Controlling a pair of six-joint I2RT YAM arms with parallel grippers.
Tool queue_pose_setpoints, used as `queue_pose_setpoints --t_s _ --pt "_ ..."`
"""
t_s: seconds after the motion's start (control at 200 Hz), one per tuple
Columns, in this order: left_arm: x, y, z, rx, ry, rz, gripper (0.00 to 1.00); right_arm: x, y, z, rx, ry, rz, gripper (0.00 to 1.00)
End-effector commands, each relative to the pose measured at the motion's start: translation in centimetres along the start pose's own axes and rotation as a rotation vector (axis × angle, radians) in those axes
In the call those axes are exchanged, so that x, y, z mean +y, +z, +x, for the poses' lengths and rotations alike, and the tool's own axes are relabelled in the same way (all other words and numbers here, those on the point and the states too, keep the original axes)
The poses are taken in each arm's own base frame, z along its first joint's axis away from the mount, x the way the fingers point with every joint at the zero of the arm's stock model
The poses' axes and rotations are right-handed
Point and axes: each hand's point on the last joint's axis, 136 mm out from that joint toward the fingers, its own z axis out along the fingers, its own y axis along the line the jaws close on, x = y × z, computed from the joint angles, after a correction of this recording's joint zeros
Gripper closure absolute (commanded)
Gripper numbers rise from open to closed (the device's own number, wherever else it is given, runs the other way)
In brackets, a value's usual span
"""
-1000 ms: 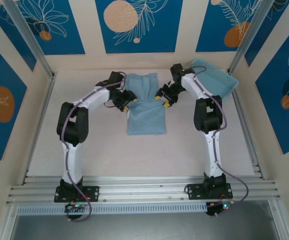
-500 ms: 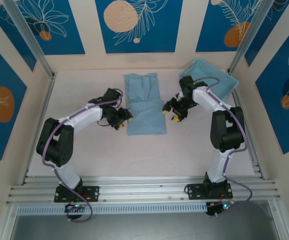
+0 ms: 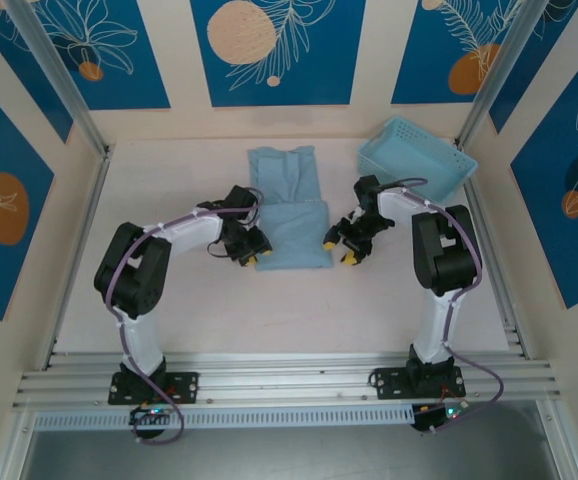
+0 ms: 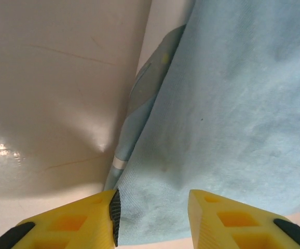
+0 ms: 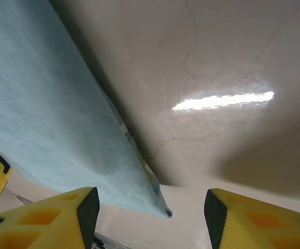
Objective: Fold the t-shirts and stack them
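1. The shirt [image 3: 291, 232] lies flat mid-table [image 3: 169, 300], towards the far edge. Its long axis runs from that edge straight back at me, and the near half looks doubled over.
2. My left gripper [image 3: 254, 259] sits low at the shirt's near-left corner, partly open. In the left wrist view the hem [image 4: 155, 218] lies between my yellow fingers [image 4: 72, 223], unpinched.
3. My right gripper [image 3: 339, 251] sits just beside the near-right corner, also partly open and holding nothing. In the right wrist view that corner [image 5: 158, 207] points into the gap, with bare table beyond it.
4. Both arms flank the near end about evenly, one corner each. I judge the next fold goes along the long axis, near end carried towards the far edge.
5. The left fingers straddle cloth. The right probably needs a nudge inward before closing.
6. The basket [image 3: 416, 160] stands in the far-right corner, well apart.
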Motion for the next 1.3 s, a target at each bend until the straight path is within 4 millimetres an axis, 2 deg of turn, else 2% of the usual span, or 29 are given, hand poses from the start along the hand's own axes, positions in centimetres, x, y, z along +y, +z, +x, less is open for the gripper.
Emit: queue_pose_setpoints --t_s 0.0,0.055,0.145,0.22,0.415,0.53,0.62,0.8,0.905,0.95,1.08,1.295 --pt "0.7 0.9 1.0 0.016 0.016 -0.032 0.65 0.8 0.8 0.9 0.037 0.0 -0.038 0.42" --pt "0.5 1.2 0.8 0.006 0.015 -0.024 0.7 1.0 1.3 1.0 0.046 -0.004 -0.039 0.43" --pt "0.4 1.1 0.6 -0.011 0.012 -0.019 0.91 1.4 1.7 1.2 0.053 -0.009 -0.038 0.43" --pt "0.6 0.5 0.6 -0.03 0.015 -0.024 1.0 1.5 1.9 1.3 0.059 -0.004 -0.038 0.43" --pt "1.7 -2.1 1.5 -0.089 -0.01 -0.024 1.0 0.8 1.6 2.2 0.061 0.015 0.003 0.44" --pt "2.4 -2.1 2.7 -0.088 -0.053 0.008 1.0 0.9 1.9 2.8 0.064 0.013 -0.013 0.44" --pt "2.8 -1.3 3.3 -0.085 -0.09 0.046 1.0 1.3 2.4 3.7 0.091 0.014 -0.018 0.45" --pt "4.8 -0.9 4.0 -0.109 -0.157 0.019 1.0 1.3 3.0 5.9 0.118 0.013 -0.005 0.45" --pt "5.1 -1.7 3.9 -0.13 -0.141 -0.004 0.63 1.0 3.0 6.3 0.113 0.021 0.002 0.46" --pt "5.0 -2.2 3.8 -0.141 -0.127 -0.007 0.54 1.0 3.1 6.3 0.11 0.017 -0.002 0.46" --pt "4.8 -2.8 4.4 -0.126 -0.13 0.004 0.53 1.2 3.2 6.3 0.119 0.016 -0.005 0.47" --pt "5.1 -0.8 5.5 -0.054 -0.198 0.038 0.54 1.6 3.8 5.9 0.122 0.035 -0.016 0.5"
